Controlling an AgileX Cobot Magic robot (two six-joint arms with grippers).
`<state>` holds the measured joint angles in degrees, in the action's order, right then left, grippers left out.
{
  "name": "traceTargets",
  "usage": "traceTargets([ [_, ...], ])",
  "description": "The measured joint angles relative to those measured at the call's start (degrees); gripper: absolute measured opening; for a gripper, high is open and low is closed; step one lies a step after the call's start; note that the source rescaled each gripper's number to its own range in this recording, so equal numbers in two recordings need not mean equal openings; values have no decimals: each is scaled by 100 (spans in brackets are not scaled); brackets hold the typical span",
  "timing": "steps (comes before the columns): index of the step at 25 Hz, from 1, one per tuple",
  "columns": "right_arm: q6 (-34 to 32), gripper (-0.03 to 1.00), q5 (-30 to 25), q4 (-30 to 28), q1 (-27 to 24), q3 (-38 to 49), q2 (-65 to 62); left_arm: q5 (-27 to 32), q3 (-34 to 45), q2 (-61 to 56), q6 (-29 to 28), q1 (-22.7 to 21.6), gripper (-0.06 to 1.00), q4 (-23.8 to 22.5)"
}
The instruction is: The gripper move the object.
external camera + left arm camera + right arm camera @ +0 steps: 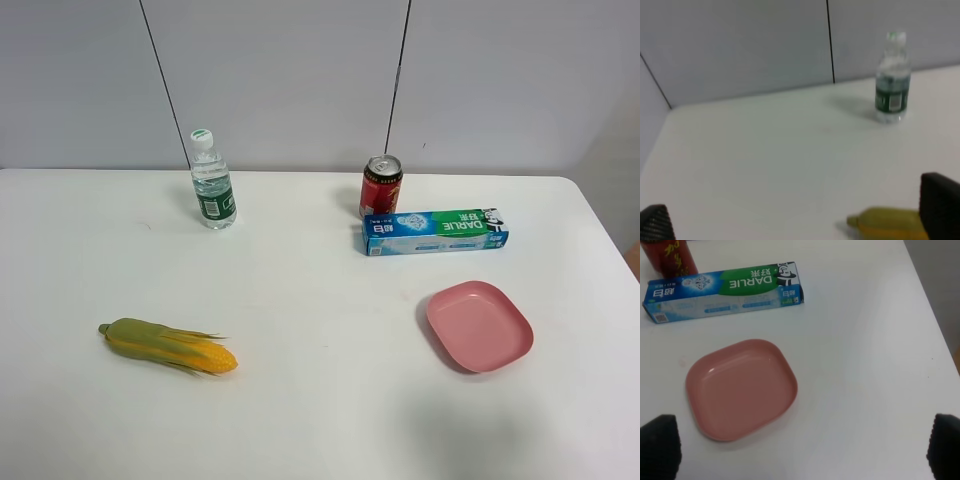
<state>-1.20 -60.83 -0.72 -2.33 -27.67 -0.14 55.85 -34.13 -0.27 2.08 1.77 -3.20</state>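
The red can (381, 185) with a silver top stands upright at the back of the white table (300, 420), just behind a toothpaste box (435, 231). Its lower part shows at the edge of the right wrist view (670, 257). No arm shows in the exterior high view. My right gripper (802, 450) is open and empty, its black fingertips (660, 445) wide apart, hovering near a pink plate (740, 387), well short of the can. My left gripper (797, 220) is open and empty, its fingertips (940, 205) wide apart above the table's left part.
A clear green-labelled water bottle (212, 180) stands at the back left and shows in the left wrist view (892, 80). A corn cob (170, 346) lies at the front left, also by the left fingertip (887, 222). The pink plate (478, 325) lies front right.
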Motion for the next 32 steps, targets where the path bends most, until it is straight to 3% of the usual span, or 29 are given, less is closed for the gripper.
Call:
traceTargets([
  [6, 0, 100, 0, 0, 0, 0, 0, 169, 344, 0, -26, 0, 99, 320],
  [12, 0, 100, 0, 0, 0, 0, 0, 440, 506, 0, -43, 0, 99, 320],
  [32, 0, 100, 0, 0, 0, 0, 0, 466, 519, 0, -62, 0, 99, 320],
])
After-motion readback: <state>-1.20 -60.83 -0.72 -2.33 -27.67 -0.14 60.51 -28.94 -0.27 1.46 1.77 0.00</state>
